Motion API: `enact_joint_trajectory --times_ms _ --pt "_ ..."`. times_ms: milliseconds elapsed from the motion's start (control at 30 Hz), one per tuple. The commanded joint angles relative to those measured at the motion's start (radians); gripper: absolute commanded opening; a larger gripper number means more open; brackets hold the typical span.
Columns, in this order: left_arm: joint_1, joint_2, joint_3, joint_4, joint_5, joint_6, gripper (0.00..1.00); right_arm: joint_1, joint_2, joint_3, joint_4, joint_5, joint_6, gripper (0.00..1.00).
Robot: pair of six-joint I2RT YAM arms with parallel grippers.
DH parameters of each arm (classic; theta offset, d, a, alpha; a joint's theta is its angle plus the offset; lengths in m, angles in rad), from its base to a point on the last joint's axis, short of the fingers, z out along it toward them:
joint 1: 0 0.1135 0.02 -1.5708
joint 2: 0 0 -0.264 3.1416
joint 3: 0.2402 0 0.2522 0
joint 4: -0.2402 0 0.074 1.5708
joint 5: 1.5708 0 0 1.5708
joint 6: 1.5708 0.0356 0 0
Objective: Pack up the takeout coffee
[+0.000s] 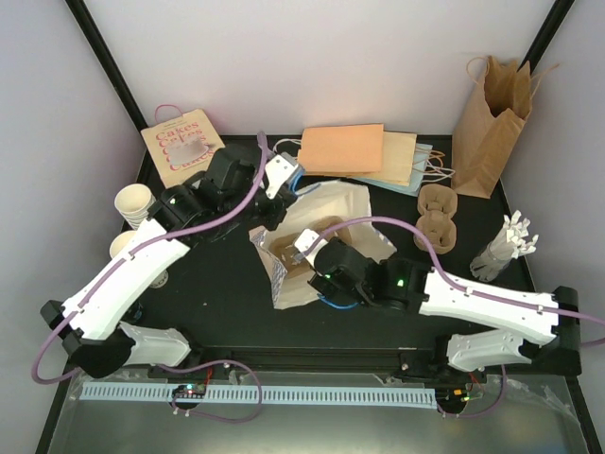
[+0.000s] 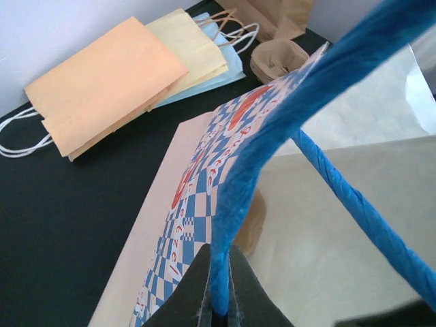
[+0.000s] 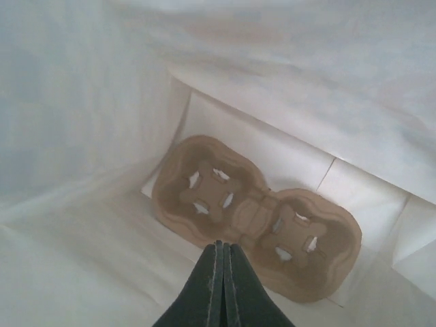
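Well left of the left end effector (image 2: 219, 289) stand paper cups (image 1: 132, 201).

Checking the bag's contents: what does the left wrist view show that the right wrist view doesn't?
Left wrist only: the left gripper pinching the blue twisted-paper handle, and flat orange, yellow and blue paper bags. Right wrist only: the whole of a brown two-cup pulp carrier at the bag's bottom, beyond the shut right gripper. Both: the white paper bag.
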State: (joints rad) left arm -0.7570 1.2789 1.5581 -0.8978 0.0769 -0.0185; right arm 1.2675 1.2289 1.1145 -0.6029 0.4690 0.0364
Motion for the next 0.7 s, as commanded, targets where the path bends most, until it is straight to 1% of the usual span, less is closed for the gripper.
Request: enact_joint_trajectory --times_ms 0,167,367,467,600,667 --pt "0.068 0.048 0.065 -0.025 0.091 -0.076 0.02 -0.021 -0.048 0.07 -0.037 -0.078 -0.004 0.01" --pt "0.14 0.081 0.068 -0.007 0.159 -0.116 0.01 -0.101 -0.064 0.166 -0.081 -0.168 0.036 0.01" --pt "0.21 0.155 0.101 -0.005 0.21 -0.147 0.02 -0.208 -0.104 0.23 -0.099 -0.202 0.099 0.01" --pt "0.251 0.189 0.1 0.008 0.267 -0.158 0.01 -0.254 -0.124 0.249 -0.11 -0.175 0.147 0.04" --pt "0.305 0.231 0.103 0.019 0.299 -0.156 0.02 -0.334 -0.137 0.264 -0.171 -0.06 0.225 0.04" --pt "0.333 0.25 0.106 0.021 0.321 -0.157 0.02 -0.384 -0.147 0.264 -0.203 -0.026 0.254 0.03"
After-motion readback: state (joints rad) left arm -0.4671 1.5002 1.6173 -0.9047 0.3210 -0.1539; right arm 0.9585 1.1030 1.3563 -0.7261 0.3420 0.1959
